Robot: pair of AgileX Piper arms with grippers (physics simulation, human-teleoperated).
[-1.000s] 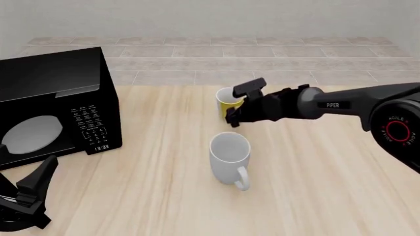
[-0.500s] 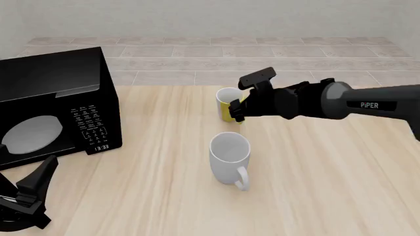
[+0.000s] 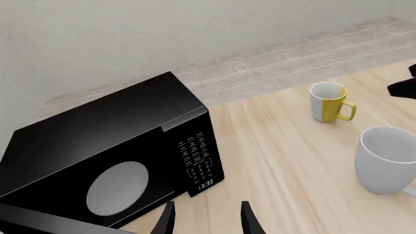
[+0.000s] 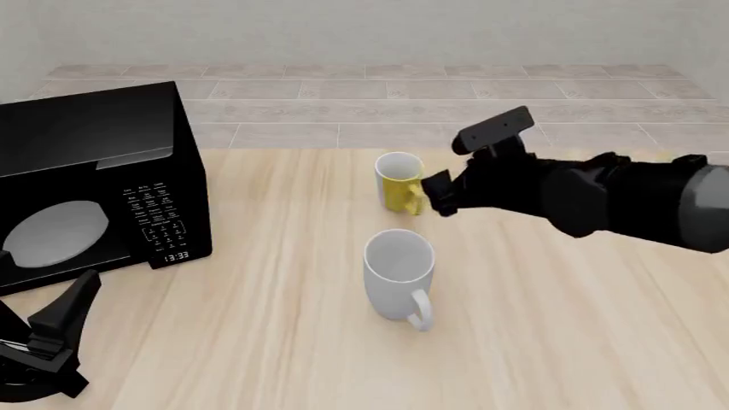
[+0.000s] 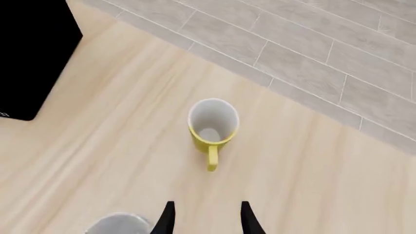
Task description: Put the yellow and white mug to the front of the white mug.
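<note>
Hovering beside the small yellow and white mug (image 4: 399, 183), the right gripper (image 4: 442, 193) stands parted; the larger white mug (image 4: 400, 272) sits nearer, the left gripper (image 3: 205, 222) parted.

2 mugs: yellow and white mug (image 4: 399, 185), white mug (image 4: 398, 273); 1 microwave (image 4: 97, 184); 2 arms.

Wood table (image 4: 569, 325) w/ microwave (image 4: 97, 188), yellow and white mug (image 4: 399, 182) & white mug (image 4: 399, 273).

Right gripper (image 4: 438, 195) beside the yellow and white mug (image 4: 399, 182) — beyond the white mug (image 4: 399, 273).
</note>
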